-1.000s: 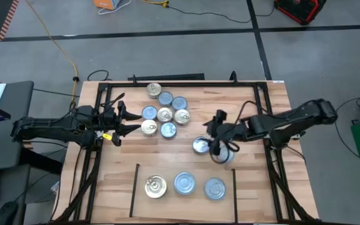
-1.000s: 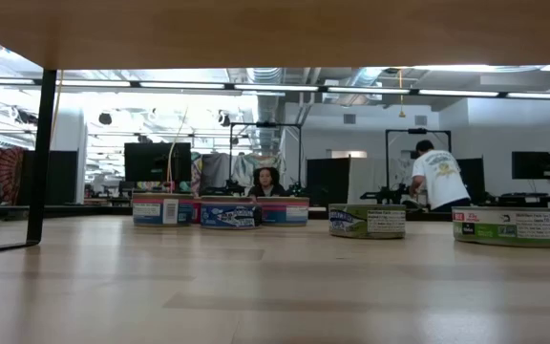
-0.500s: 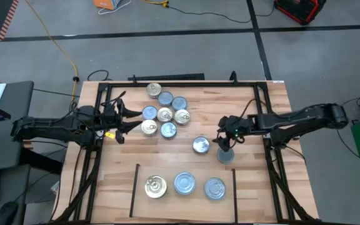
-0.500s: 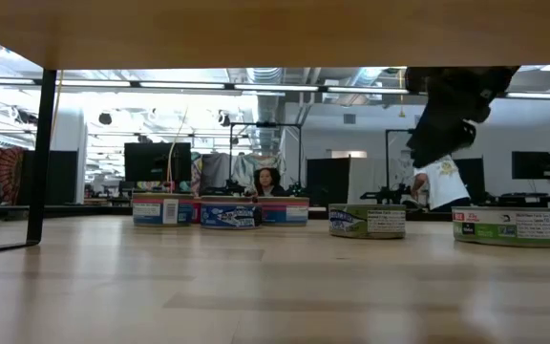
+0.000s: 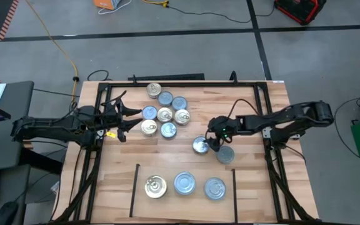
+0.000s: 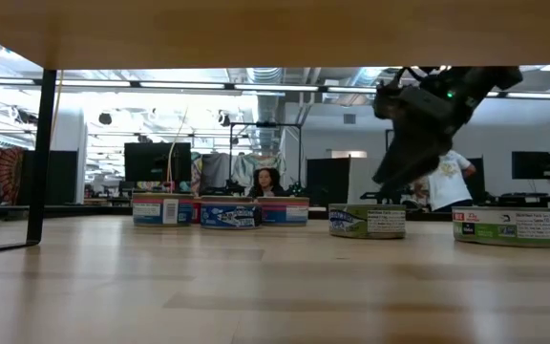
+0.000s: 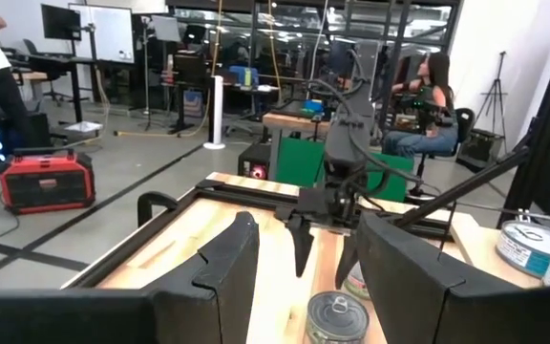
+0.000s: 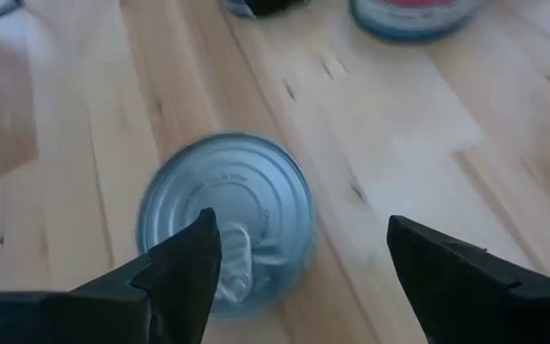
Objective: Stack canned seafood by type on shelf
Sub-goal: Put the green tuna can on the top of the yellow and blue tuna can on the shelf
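While a flat round silver-topped tin point(image 5: 200, 145) lies on the light wood planks just beyond the black-lined rectangular shelf patch point(image 5: 184, 167), the right gripper point(image 5: 212, 141) hangs just over it with its fingers point(image 8: 181, 263) spread wide, one above the tin's lid, nothing held. Another silver-topped tin point(image 5: 225, 154) sits just beside it. Three tins point(image 5: 184, 185) stand in a row on the shelf patch. A cluster of gold and silver tins point(image 5: 165, 112) lies farther from the shelf. Beside that cluster the left gripper point(image 5: 122, 117) waits, its arm stretched high, fingers partly apart and empty.
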`<action>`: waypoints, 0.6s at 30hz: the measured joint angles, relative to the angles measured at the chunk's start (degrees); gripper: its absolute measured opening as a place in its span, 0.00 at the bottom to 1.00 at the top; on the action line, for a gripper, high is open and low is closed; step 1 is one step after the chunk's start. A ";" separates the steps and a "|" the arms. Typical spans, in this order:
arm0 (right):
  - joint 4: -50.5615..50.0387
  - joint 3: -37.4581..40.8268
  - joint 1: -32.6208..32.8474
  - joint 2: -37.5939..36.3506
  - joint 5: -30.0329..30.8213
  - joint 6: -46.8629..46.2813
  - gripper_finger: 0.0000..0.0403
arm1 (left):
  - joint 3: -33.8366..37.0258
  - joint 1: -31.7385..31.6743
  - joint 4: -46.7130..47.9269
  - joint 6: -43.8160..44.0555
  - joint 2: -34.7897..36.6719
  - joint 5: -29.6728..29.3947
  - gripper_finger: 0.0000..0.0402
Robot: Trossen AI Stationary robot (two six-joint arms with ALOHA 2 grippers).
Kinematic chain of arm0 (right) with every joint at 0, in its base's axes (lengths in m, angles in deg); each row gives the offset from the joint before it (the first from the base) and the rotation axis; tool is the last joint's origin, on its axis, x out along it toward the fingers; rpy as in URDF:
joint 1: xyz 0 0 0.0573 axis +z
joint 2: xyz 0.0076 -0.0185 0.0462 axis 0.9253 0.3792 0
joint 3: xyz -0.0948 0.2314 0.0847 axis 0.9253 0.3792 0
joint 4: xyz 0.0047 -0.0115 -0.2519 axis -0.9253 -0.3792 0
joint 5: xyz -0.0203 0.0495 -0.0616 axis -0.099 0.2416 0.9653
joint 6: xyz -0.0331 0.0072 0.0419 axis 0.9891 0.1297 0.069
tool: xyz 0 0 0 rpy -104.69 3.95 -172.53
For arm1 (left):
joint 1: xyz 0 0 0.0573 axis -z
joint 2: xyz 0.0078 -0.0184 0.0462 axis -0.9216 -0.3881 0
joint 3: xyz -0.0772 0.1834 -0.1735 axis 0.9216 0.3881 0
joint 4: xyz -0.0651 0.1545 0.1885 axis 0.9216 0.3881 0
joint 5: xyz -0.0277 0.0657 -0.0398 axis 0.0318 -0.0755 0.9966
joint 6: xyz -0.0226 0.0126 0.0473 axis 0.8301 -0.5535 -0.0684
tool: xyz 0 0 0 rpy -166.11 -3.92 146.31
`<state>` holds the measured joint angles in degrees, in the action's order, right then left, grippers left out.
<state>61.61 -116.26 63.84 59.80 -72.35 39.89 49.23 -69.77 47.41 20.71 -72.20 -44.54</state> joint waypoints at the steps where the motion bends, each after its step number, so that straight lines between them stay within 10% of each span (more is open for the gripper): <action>1: 0.78 0.00 -0.27 0.68 -0.47 0.26 0.80 | 0.00 0.02 0.00 0.02 0.02 0.00 0.42; 18: 2.56 1.71 -5.32 5.13 -1.55 -1.87 0.74 | 0.00 0.01 0.25 -0.10 0.02 0.00 0.42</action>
<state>64.17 -114.55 58.52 64.93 -73.91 38.02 49.23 -69.77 47.66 20.60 -72.18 -44.54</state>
